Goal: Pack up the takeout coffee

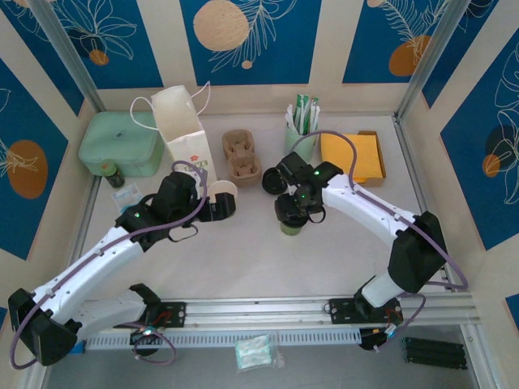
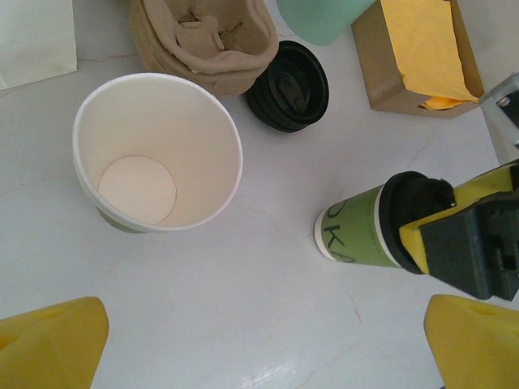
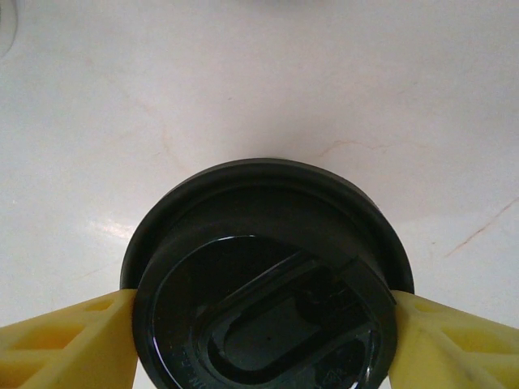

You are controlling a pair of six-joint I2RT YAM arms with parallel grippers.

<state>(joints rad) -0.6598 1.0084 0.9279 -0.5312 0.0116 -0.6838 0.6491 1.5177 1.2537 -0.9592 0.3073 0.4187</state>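
The takeout coffee (image 1: 291,226) stands on the table near the middle, its olive-green band (image 2: 359,229) facing the left wrist camera. My right gripper (image 1: 293,211) is shut on its black lid (image 3: 268,275), one yellow finger (image 3: 65,344) pressing each side of the rim. A little to the left, my left gripper (image 1: 216,207) hovers by the lidless paper cup (image 1: 224,192). It is open (image 2: 263,324) with only bare table between its fingers. The white paper bag (image 1: 183,126) stands upright at the back left.
A stack of brown cup carriers (image 1: 242,154) lies behind the cups, with spare black lids (image 2: 288,85) beside it. The mint-green cup of sachets (image 1: 302,136) and a box of yellow napkins (image 1: 353,156) stand at the back right. A mint-green container (image 1: 122,144) sits far left.
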